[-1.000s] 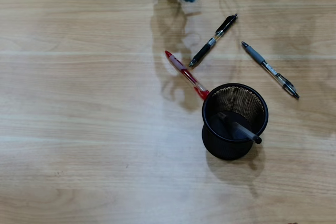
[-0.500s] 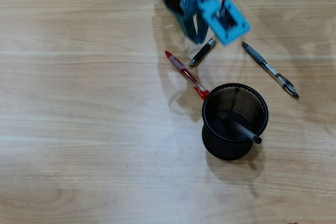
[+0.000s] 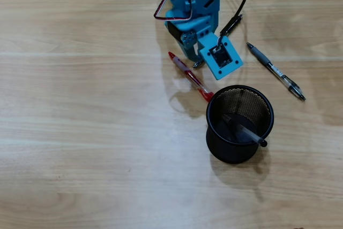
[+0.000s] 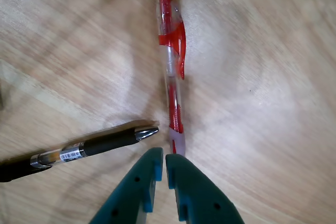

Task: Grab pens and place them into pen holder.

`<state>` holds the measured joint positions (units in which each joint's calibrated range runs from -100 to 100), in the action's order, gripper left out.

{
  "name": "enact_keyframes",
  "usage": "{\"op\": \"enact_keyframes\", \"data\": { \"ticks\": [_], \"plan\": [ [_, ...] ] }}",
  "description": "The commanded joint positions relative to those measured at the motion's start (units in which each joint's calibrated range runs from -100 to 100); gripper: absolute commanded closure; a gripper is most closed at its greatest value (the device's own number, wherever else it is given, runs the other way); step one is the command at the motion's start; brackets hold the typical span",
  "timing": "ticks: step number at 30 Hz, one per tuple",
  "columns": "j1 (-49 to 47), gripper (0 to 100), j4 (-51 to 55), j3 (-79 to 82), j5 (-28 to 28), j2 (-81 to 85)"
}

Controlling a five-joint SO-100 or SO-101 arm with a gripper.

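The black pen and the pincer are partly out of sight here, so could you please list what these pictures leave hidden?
- Black pen: overhead view, the arm covers its middle; wrist view, the left edge cuts its rear.
- Pincer: overhead view, hidden under the arm.
- Red pen: wrist view, the pincer covers its lower end.

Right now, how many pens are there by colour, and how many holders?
Red pen: 1
Black pen: 1, partly hidden by the arm
Grey-and-clear pen: 1
Clear pen with black cap, in the holder: 1
Black mesh pen holder: 1
Total: 5 things, 4 of them pens
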<state>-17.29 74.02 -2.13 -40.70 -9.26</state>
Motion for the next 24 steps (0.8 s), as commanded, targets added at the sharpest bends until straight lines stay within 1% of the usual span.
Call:
{"op": "enact_keyframes", "data": {
  "ticks": [1, 7, 8, 11, 13, 24],
  "plan": [
    [0.15, 98, -0.72, -0.31, -0.24, 0.22],
    [-0.04, 96, -0.72, -0.31, -0.24, 0.13],
    [-0.13, 94, -0.72, -0.31, -0.29, 0.13],
    [-0.58, 83, -0.72, -0.31, -0.29, 0.22],
    [-0.86, 78, -0.72, -0.31, -0.40, 0.22],
    [-0.13, 78, 0.10, 3.49, -0.50, -0.04]
  ]
}}
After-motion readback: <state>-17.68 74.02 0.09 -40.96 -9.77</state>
